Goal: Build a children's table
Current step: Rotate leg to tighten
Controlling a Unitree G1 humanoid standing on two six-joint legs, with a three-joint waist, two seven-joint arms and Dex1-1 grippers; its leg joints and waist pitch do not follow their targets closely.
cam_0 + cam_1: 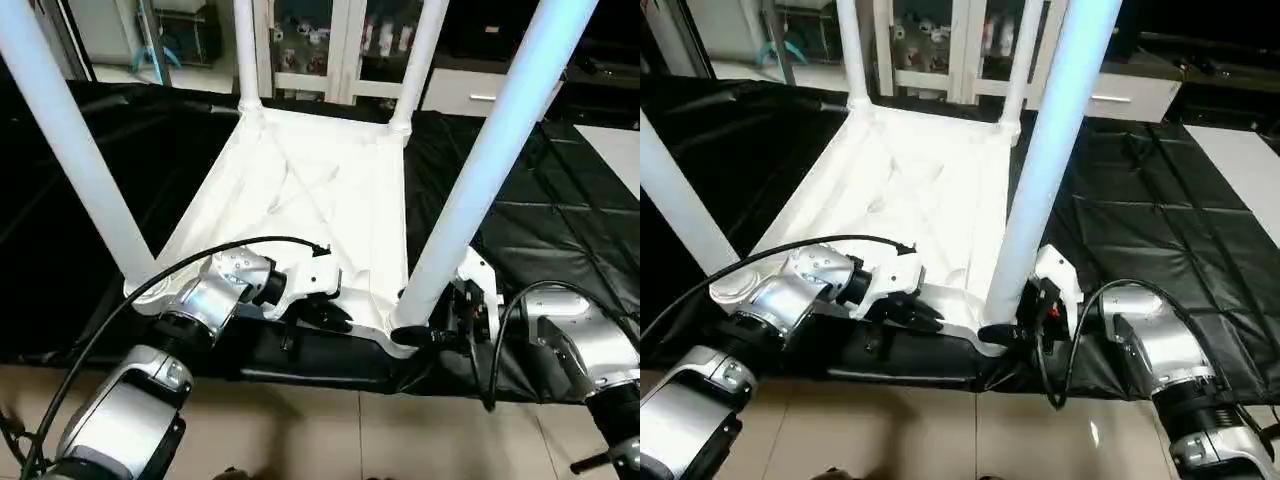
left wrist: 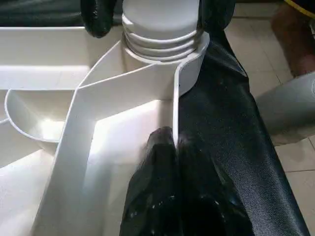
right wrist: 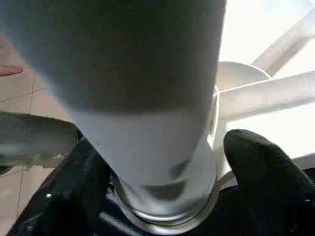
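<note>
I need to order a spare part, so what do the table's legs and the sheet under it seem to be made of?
The leg looks like smooth, glossy white plastic: a seamless moulded tube with ridged threads at its base and soft highlights. The tabletop shows the same white plastic, with thin moulded ribs. The black sheet looks like coated fabric or vinyl: it creases, folds and shines faintly; which one is unclear.

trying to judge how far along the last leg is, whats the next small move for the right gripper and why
Probably close on the near right leg and twist it further. The right gripper straddles its base at the corner socket, thread rings still show above the socket, and the left gripper pinches the tabletop's rim, steadying it.
</note>
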